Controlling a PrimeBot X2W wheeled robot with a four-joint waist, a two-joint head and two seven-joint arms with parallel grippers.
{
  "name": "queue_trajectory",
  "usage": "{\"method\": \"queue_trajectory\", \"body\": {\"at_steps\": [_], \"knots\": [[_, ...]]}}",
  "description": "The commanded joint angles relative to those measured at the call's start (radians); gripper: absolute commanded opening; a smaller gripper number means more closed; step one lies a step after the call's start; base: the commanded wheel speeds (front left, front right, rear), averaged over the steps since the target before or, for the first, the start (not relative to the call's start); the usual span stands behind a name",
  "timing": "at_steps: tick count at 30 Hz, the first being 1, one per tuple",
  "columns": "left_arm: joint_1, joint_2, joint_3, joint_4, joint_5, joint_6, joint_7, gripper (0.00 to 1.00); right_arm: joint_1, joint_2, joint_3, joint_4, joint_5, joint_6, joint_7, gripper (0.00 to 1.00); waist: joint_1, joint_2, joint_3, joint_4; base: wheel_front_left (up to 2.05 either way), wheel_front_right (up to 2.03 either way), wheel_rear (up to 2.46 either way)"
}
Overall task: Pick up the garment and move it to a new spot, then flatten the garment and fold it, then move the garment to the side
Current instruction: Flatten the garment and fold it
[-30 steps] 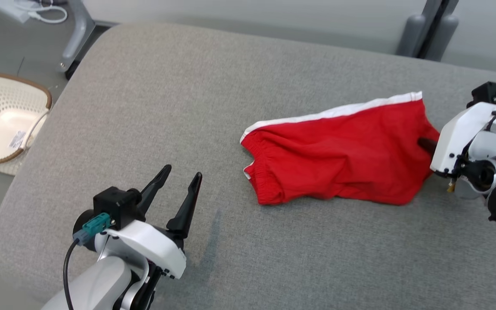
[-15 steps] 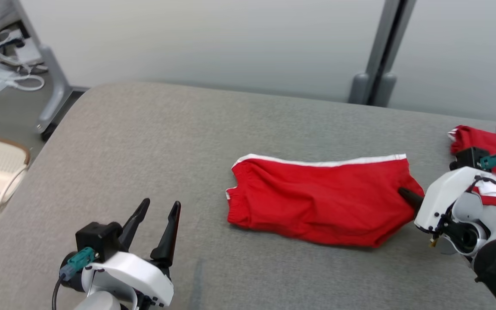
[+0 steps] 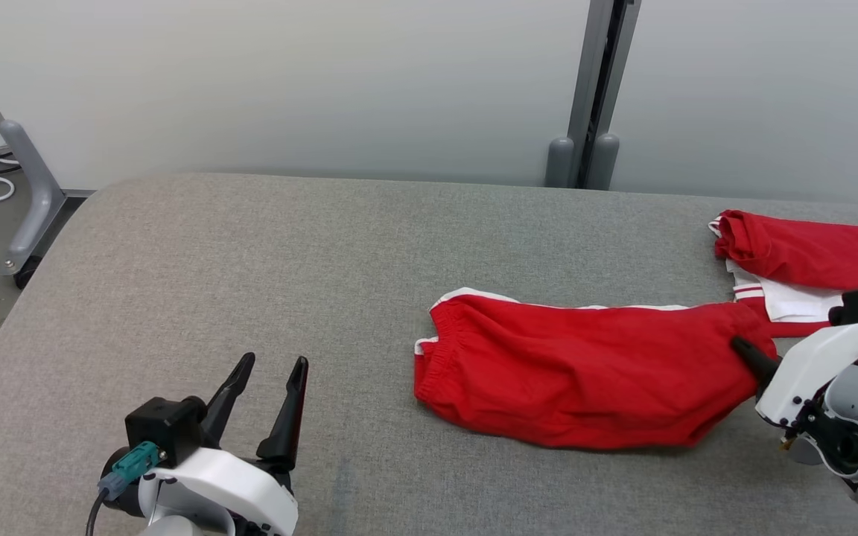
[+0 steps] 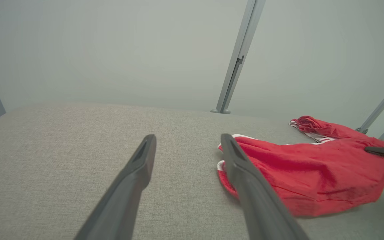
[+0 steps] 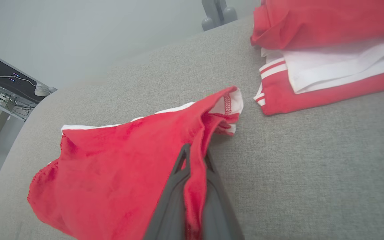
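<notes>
The right tool [image 3: 743,348], at the frame's right edge, pinches the leg end of the red shorts [image 3: 585,372] lying centre-right on the grey desk [image 3: 250,253]. The left tool [image 3: 274,363], lower left, gapes empty. The cloth looks light and limp; the waistband [image 3: 435,365] corners seem the best hold.

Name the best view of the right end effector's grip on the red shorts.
Right wrist view: the right end effector is shut on the red shorts, cloth pinched between both fingers. Head view shows one dark fingertip at the edge; left wrist view, likewise, far off.
</notes>
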Motion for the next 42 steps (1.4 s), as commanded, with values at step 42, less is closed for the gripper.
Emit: {"method": "queue_trajectory", "body": {"at_steps": [42], "knots": [[-0.007,-0.064,-0.016,0.096,-0.016,-0.056,0.001,1.00,-0.179,0.162,0.281,-0.077,-0.127,0.001,0.036,0.00,0.0000,-0.0001,0.014,0.181,0.00,0.00,0.00]]}}
